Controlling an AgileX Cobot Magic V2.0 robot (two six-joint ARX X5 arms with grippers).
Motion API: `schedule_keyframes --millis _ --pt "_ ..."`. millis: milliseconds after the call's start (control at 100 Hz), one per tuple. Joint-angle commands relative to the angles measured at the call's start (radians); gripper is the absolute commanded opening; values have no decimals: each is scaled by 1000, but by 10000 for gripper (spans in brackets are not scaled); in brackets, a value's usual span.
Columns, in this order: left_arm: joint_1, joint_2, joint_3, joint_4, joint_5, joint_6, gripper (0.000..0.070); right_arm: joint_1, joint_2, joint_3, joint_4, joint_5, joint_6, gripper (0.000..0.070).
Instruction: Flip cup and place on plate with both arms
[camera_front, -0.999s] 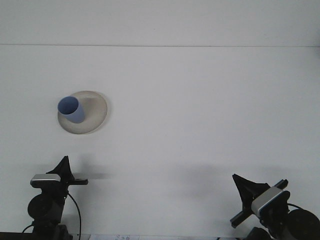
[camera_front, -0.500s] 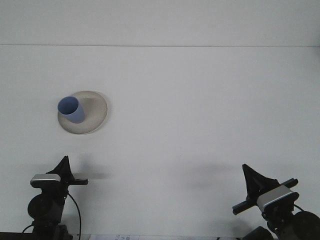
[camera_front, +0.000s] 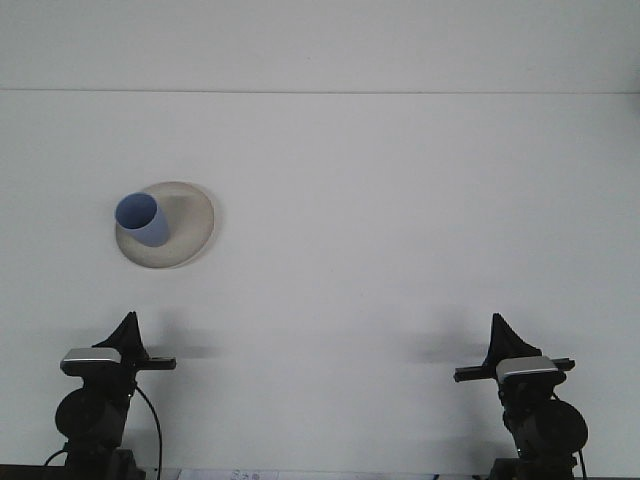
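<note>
Blue and thin-walled, the cup (camera_front: 141, 220) looks to me like paper or light plastic: my guess is it weighs almost nothing, gives under a hard squeeze, and would skid or tip if nudged from one side. It sits on the left part of the plate (camera_front: 190, 225), mouth up, and the plate lies on the table (camera_front: 400, 200), left of centre and well ahead of me. Its open rim is the wide end and shows as a full oval tipped toward the camera; the body narrows toward the base, which touches the plate. So the long axis runs roughly upright, mouth to base, though from this high view I cannot tell whether it stands dead straight or leans a little. If I had to take it again, I would close lightly across the wall about midway down, two pads on opposite sides, not on the rim, where it would likely buckle. My left gripper (camera_front: 127, 330) and right gripper (camera_front: 499, 335) both sit low at the near edge, well apart from cup and plate, holding nothing; the fingers read as one dark wedge each, so whether my jaws are parted or together I cannot tell.
</note>
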Motion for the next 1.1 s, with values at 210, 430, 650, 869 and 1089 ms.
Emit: schedule_keyframes --millis 210,430,650,869,1089 --pt "2 -3 -18 10 -5 -7 14 -14 -12 -63 44 6 40 7" --pt "2 -3 -18 11 -5 -7 14 -17 -12 -63 57 5 41 7" --pt "2 -3 -18 11 -5 -7 14 -17 -12 -63 59 5 41 7" --pt "2 -3 -18 11 -5 -7 14 -17 -12 -63 59 5 41 7" --pt "2 -3 -18 11 -5 -7 14 -17 -12 -63 59 5 41 7"
